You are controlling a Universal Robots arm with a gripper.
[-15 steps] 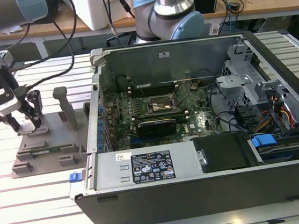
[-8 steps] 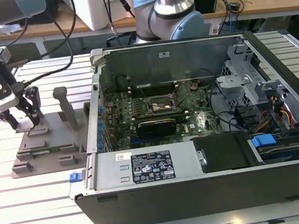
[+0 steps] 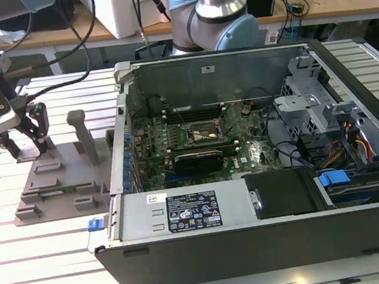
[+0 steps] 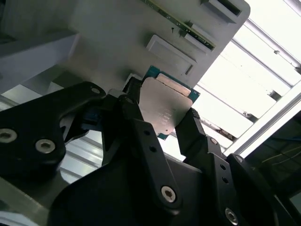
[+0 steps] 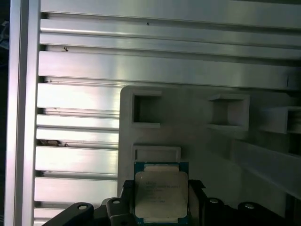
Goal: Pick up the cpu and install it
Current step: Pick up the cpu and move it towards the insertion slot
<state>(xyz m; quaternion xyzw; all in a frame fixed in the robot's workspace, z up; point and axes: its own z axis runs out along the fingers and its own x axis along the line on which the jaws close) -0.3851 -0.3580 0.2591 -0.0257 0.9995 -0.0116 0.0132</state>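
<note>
I judge this the pick step: my end effector (image 3: pixel 27 151) is clamped on two opposite edges of the cpu (image 5: pixel 161 192), at the grey tray (image 3: pixel 61 187). Clearing it calls for a straight lift, I think. The upright posts (image 3: pixel 82 135) stand near, and the computer case (image 3: pixel 256 244) lies right beside the tray.

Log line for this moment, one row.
gripper: shut on small flat square silver-topped cpu | position: over grey plastic moulded tray, exterior view's left | install: not yet done
</note>
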